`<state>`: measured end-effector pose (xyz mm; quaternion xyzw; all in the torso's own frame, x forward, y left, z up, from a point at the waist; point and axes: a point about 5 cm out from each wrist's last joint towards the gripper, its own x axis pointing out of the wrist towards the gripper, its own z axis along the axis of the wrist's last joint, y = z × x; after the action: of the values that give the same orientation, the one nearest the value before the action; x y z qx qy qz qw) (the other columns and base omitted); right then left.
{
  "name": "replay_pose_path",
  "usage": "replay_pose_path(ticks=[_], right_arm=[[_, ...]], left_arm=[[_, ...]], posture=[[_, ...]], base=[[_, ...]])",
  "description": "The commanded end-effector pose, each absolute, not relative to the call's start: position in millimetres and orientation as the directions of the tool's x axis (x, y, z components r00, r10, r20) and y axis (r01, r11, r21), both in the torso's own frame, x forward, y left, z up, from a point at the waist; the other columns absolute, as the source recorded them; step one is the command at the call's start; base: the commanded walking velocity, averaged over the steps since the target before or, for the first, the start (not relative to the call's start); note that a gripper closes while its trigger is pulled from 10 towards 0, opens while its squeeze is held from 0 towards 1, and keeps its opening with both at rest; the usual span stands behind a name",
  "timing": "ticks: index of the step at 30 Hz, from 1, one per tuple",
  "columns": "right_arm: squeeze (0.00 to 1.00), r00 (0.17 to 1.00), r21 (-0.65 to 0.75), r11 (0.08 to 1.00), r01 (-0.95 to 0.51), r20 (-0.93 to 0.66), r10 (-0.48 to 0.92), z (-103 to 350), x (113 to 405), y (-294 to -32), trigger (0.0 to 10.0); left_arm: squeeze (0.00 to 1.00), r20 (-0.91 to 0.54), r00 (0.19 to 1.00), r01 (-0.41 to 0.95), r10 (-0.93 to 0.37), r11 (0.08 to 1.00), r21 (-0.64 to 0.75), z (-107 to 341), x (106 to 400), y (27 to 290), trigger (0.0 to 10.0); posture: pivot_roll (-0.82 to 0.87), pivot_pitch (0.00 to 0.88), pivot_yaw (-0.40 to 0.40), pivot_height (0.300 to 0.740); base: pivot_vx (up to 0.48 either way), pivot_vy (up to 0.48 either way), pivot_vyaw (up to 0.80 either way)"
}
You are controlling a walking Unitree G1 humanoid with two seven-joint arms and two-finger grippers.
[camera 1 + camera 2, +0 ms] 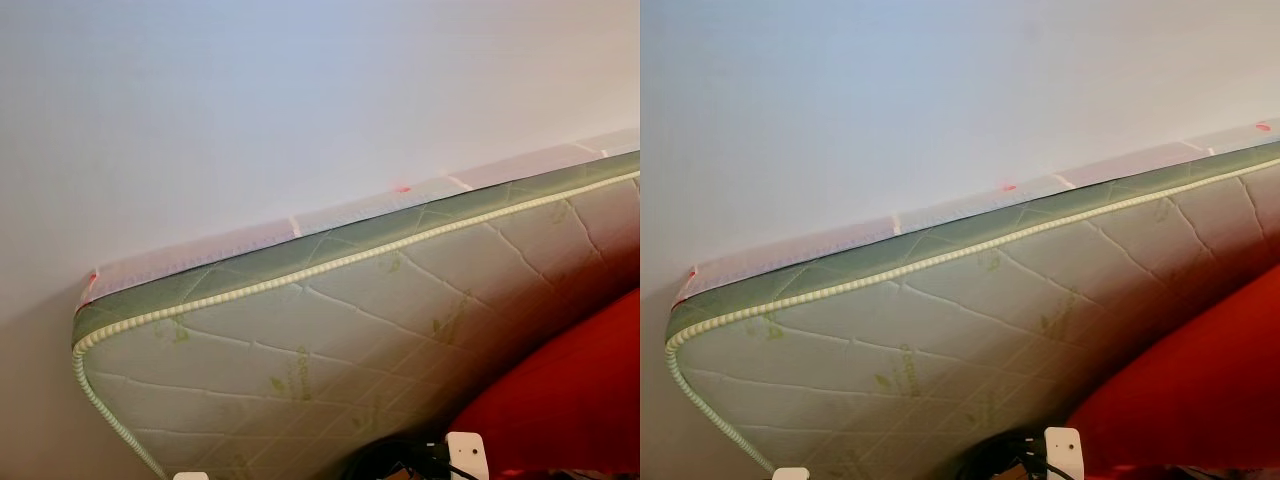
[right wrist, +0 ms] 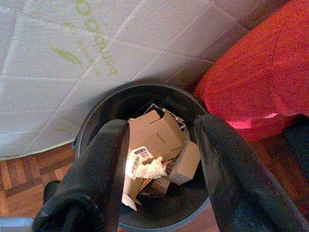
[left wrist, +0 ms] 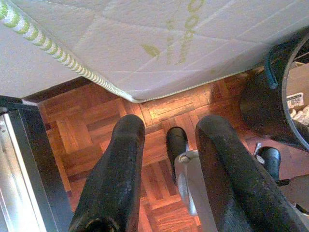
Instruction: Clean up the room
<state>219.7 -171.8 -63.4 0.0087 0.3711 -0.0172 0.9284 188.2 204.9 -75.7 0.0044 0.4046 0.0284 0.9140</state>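
Two black fingers of the right gripper (image 2: 161, 169) are standing well apart above a dark round bin (image 2: 91, 125), holding nothing. The bin is sitting on the parquet floor (image 2: 24, 179), just beside the quilted mattress (image 1: 330, 330) and a red cushion (image 2: 260, 72). Inside it, cardboard boxes (image 2: 159, 135) are lying in a heap with a crumpled white scrap (image 2: 149, 169) and a barcode label (image 2: 137, 157) on top; the fingers are covering both sides of the heap, and the bottom of the bin is too dark to make out.

The left gripper (image 3: 166, 159) is hanging with its fingers spread too, empty, over the wooden floor below the mattress's rounded corner with its green-and-white piping (image 3: 43, 46). Between those fingers a silver and black part of the robot (image 3: 186, 169) is showing, though which part cannot be told. The bin's wall (image 3: 260, 106) is being cut off at the frame's edge, and a dark metal frame (image 3: 29, 159) is running out of view on the other side.

From the head, the mattress is leaning against a pale wall (image 1: 250, 100), a pinkish-white panel (image 1: 350, 215) peeking out behind its top edge. The red cushion is being cropped at the lower right, and a small white piece (image 1: 468, 452) by a dark shape at the bottom edge is too cut off to identify.
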Motion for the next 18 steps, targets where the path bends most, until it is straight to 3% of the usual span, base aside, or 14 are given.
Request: replay_pose_path(ticks=[1,12,18], right_arm=[[0.00,0.709,0.002,1.000,0.024,-0.705,-0.016,-66.5,215.2,-170.4,10.0],[0.00,0.706,-0.006,1.000,0.016,-0.708,-0.015,-67.7,212.5,-173.0,10.0],[0.00,0.705,-0.007,1.000,0.009,-0.709,-0.012,-68.2,211.7,-172.0,10.0]], left_arm=[[0.00,-0.753,0.656,-0.042,0.052,0.999,0.033,-78.3,183.4,204.5,10.0],[0.00,-0.758,0.650,-0.039,0.046,0.999,0.028,-79.8,180.8,203.4,10.0],[0.00,-0.762,0.646,-0.035,0.043,0.999,0.027,-80.6,179.4,202.9,10.0]], posture=[[0.07,0.031,0.028,0.740],[0.06,0.017,0.026,0.740],[0.05,0.012,0.030,0.740]], base=[[0.000,0.000,0.00],[-0.022,0.000,0.00],[-0.252,0.000,0.00]])
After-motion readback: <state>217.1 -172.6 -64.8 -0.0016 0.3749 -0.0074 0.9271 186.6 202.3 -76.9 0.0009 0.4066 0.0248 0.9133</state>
